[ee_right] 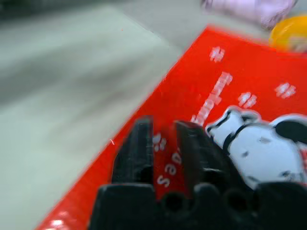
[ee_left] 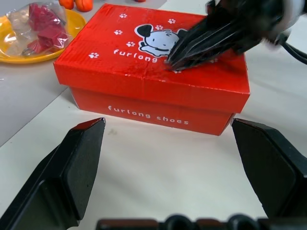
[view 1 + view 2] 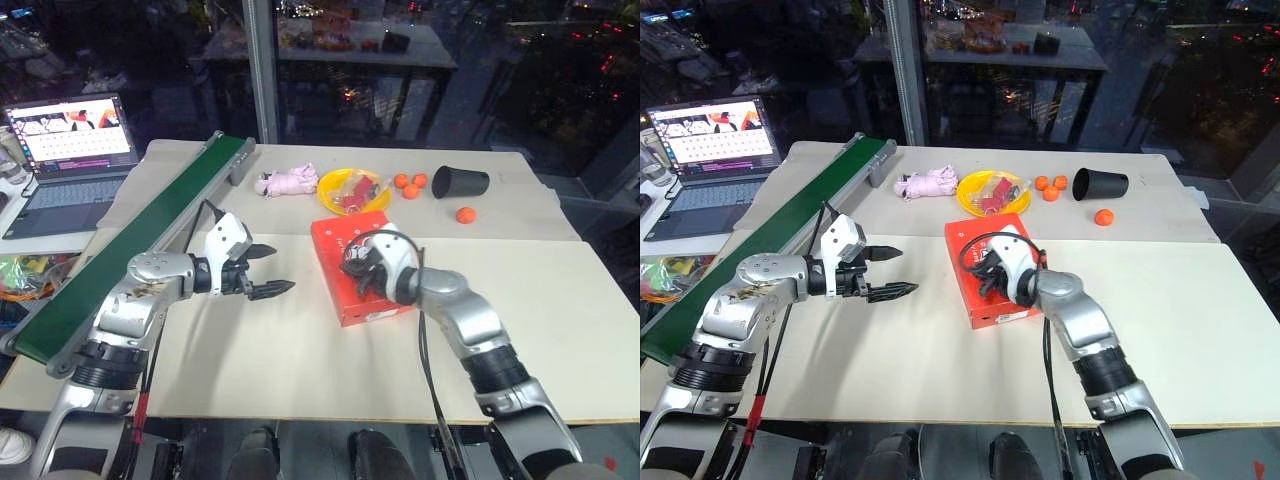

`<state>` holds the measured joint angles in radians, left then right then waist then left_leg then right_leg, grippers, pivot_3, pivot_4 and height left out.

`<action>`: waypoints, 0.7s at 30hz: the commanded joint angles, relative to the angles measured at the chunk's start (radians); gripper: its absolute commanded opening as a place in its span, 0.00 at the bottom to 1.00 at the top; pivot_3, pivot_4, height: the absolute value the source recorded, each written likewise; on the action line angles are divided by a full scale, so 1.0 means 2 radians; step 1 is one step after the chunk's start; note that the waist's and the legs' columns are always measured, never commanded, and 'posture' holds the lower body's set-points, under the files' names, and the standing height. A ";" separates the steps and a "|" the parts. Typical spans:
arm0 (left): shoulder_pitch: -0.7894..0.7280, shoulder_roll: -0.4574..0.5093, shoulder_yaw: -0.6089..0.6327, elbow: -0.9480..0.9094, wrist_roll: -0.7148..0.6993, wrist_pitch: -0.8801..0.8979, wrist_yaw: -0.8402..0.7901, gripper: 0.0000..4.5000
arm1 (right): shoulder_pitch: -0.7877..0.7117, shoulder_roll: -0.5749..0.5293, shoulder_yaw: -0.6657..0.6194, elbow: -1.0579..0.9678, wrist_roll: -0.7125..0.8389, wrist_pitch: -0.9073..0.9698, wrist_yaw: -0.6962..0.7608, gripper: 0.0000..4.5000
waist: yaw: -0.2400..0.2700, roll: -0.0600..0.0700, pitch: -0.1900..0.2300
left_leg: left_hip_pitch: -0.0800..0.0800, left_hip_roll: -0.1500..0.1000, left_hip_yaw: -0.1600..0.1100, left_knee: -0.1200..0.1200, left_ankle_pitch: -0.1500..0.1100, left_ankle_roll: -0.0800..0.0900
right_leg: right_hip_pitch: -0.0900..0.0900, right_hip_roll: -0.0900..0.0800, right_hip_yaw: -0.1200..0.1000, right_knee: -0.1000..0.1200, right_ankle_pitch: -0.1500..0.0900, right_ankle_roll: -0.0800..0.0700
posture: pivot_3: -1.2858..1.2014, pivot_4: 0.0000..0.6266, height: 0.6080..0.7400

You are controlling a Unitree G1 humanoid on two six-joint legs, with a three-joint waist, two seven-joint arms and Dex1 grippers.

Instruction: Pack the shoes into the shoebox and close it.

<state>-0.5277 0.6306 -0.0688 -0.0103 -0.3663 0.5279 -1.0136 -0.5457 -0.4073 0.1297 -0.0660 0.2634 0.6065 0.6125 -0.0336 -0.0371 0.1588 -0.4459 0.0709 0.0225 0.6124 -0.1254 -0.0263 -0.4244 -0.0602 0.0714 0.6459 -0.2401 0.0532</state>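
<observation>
The red-orange shoebox [image 3: 335,235] lies on the white table with its lid down; a dog picture and "furlong shoes" are printed on it [image 2: 144,86]. The shoes are out of view. My right gripper [image 1: 163,125] hovers low over the lid, pointing left. Its black fingers [image 2: 192,48] stand a narrow gap apart with nothing between them, and the red lid [image 1: 268,96] shows through the gap. My left gripper [image 3: 280,268] hangs open to the left of the box, clear of it and pointing at its side, with nothing held.
Behind the box sit a pink folded bundle [image 3: 287,182], a yellow plate [image 3: 328,190] holding a red packet, four oranges [image 3: 410,184] and a tipped black cup [image 3: 459,181]. A green conveyor [image 3: 140,250] runs along the table's left side, with a laptop [image 3: 70,150] beyond.
</observation>
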 commanded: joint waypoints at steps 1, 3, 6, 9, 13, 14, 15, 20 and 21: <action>0.010 -0.012 0.028 -0.028 -0.023 -0.008 0.012 1.00 | 0.031 -0.050 -0.082 -0.109 0.042 0.039 0.008 0.54 | 0.002 0.000 0.000 | 0.000 0.000 0.000 0.000 0.000 0.000 | 0.000 0.000 0.000 0.000 0.000 0.000 | 0.52 0.24 0.97; 0.018 -0.022 0.039 -0.028 -0.020 -0.023 0.031 1.00 | 0.070 -0.084 -0.127 -0.138 0.047 0.047 0.008 0.70 | 0.009 0.000 0.000 | 0.000 0.000 0.000 -0.001 0.000 0.000 | 0.000 0.000 0.000 -0.001 0.000 0.000 | 0.52 0.24 0.97; 0.036 -0.029 0.050 -0.031 -0.016 -0.038 0.046 1.00 | 0.135 -0.109 -0.197 -0.150 0.052 0.045 -0.002 0.93 | 0.011 0.000 0.000 | 0.000 0.000 0.000 -0.001 0.000 0.000 | 0.000 0.000 0.000 -0.001 0.000 -0.001 | 0.52 0.24 0.97; 0.049 -0.045 0.059 -0.026 -0.009 -0.056 0.075 1.00 | 0.201 -0.095 -0.238 -0.141 0.054 0.017 -0.013 0.99 | 0.011 0.000 0.000 | 0.000 0.000 0.000 -0.001 0.000 0.000 | 0.001 0.000 0.000 -0.001 -0.001 -0.001 | 0.52 0.24 0.97; 0.069 -0.088 0.077 0.005 0.019 -0.102 0.151 1.00 | 0.269 -0.026 -0.268 -0.117 0.044 -0.056 -0.057 0.99 | 0.007 0.000 0.000 | 0.001 0.000 0.000 0.000 0.000 0.000 | 0.001 0.000 0.000 -0.001 -0.001 -0.002 | 0.52 0.24 0.97; 0.078 -0.097 0.082 0.013 0.024 -0.112 0.166 1.00 | 0.281 -0.011 -0.265 -0.112 0.035 -0.072 -0.068 0.99 | 0.006 0.000 0.000 | 0.002 0.000 0.000 0.000 0.000 0.000 | 0.002 0.000 0.000 -0.001 -0.001 -0.002 | 0.52 0.24 0.97; 0.091 -0.107 0.085 0.022 0.035 -0.127 0.185 1.00 | 0.291 0.005 -0.262 -0.105 0.027 -0.088 -0.082 0.99 | 0.005 0.000 0.000 | 0.002 0.000 0.000 0.000 0.000 0.000 | 0.002 0.000 0.001 -0.001 -0.001 -0.002 | 0.52 0.24 0.97; 0.175 -0.139 0.081 0.049 0.076 -0.196 0.240 1.00 | 0.311 0.054 -0.222 -0.071 -0.004 -0.140 -0.115 0.99 | -0.003 0.001 0.000 | 0.002 0.000 0.000 -0.001 0.000 0.000 | 0.001 0.000 0.001 -0.001 -0.001 -0.003 | 0.52 0.24 0.97; 0.190 -0.146 0.075 0.045 0.088 -0.211 0.251 1.00 | 0.310 0.060 -0.213 -0.063 -0.015 -0.151 -0.123 0.99 | -0.004 0.000 0.000 | 0.002 0.000 0.000 -0.001 0.000 0.000 | 0.001 0.000 0.001 -0.001 -0.001 -0.003 | 0.52 0.24 0.97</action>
<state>-0.1622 0.3459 0.0837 0.1101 -0.2273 0.1804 -0.5512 0.0886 -0.2932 -0.3126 -0.1852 0.2580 0.3703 0.3953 -0.0410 -0.0362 0.1580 -0.4411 0.0709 0.0233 0.6112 -0.1256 -0.0265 -0.4218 -0.0603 0.0733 0.6431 -0.2418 0.0467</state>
